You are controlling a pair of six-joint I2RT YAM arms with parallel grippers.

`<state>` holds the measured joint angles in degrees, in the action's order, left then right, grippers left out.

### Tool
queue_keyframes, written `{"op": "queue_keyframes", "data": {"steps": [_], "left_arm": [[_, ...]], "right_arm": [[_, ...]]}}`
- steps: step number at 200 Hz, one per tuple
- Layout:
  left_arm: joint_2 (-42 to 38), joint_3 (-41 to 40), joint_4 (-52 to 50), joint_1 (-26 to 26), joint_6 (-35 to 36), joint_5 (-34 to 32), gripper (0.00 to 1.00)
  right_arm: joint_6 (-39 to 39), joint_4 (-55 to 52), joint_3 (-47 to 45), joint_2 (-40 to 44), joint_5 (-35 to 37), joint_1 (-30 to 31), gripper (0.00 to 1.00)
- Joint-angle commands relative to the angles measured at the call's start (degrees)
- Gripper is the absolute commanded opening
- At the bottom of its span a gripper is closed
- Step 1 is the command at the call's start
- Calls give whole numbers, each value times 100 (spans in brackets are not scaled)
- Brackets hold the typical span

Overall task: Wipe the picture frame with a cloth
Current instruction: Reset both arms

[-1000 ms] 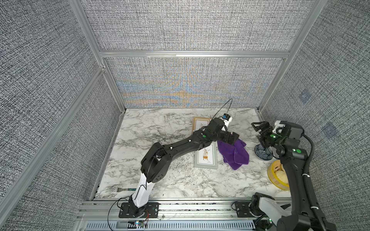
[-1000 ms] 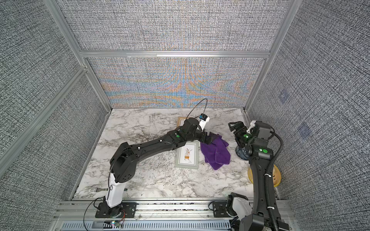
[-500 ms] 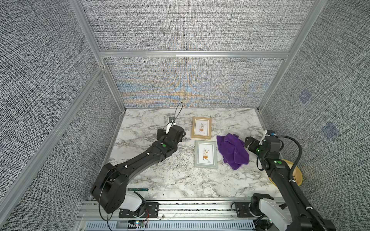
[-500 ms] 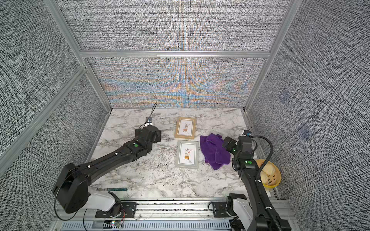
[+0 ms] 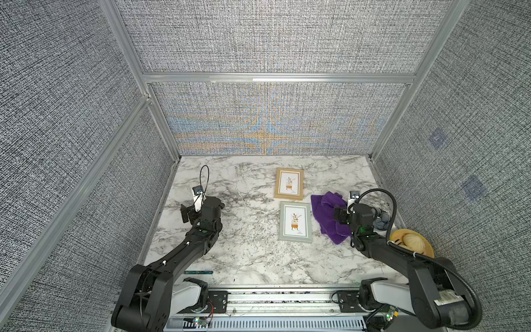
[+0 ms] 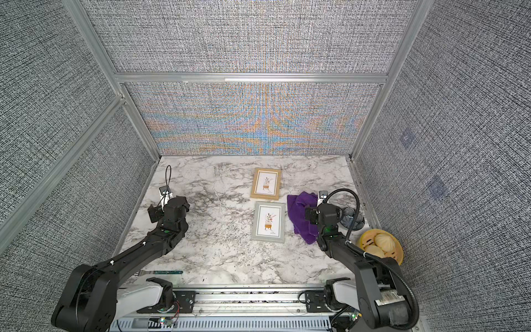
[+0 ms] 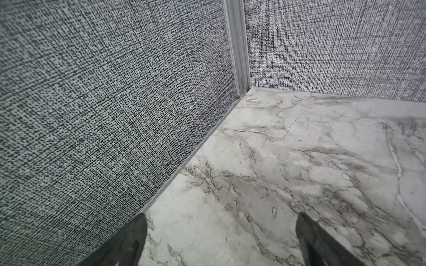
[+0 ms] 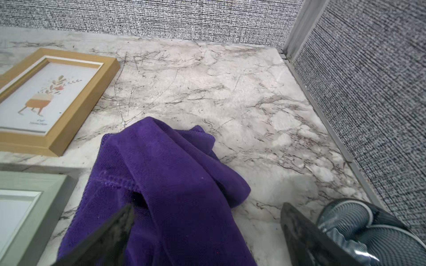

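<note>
Top view: one wooden frame (image 5: pixel 289 184), one grey frame (image 5: pixel 295 221), one cloth (image 5: pixel 326 212).

Left arm (image 5: pixel 184 253), right arm (image 5: pixel 402 258) matte black; pale grey base links (image 5: pixel 186 290); white wrist cameras (image 5: pixel 197 194); looped black cables (image 5: pixel 394 209); green LEDs (image 5: pixel 204 230).

lab robot cell: fabric walls (image 5: pixel 258 43), aluminium frame (image 5: pixel 275 78)

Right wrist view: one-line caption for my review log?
Open right gripper at the crumpled purple cloth; wooden frame and grey frame lie beside it on the marble table.
</note>
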<state>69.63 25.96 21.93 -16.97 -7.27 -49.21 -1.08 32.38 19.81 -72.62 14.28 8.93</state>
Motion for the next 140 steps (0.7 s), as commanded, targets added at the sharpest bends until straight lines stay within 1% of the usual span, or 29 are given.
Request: {"op": "queue_keyframes", "data": {"steps": [1,15,35,58,68,85,107,121,133,140], "left_arm": [[292,-198,1097,134,704,653,99],[524,-441,1789,205,914,1215,100],[846,-718,2775,282,1057,1850,100],[1103,-756,3200,398,1059,2358,100],[1302,-691,3198,506,983,2540,100],[1723,-653,3541,631,890,2642,100],[1962,-573,3542,749,728,2659,100],[1920,-467,3233,791,682,2728,100],[1959,-430,3233,863,635,2771,100],[1935,-414,3161,879,605,2793,100]], "right_arm": [[-511,1316,-138,-269,-83,74,99],[-577,1740,-283,-419,-168,74,99],[-549,2162,-474,-568,-333,22,99],[-604,2409,-440,-905,-446,12,99],[-604,2447,-382,-1055,-434,12,99],[-591,2464,-315,-1203,-396,6,99],[-448,2237,-155,-1256,-400,-101,99],[-301,1933,56,-1429,-340,-176,99],[-237,2149,90,-1614,-505,-300,99],[-144,1925,180,-1572,-424,-329,99]]}}
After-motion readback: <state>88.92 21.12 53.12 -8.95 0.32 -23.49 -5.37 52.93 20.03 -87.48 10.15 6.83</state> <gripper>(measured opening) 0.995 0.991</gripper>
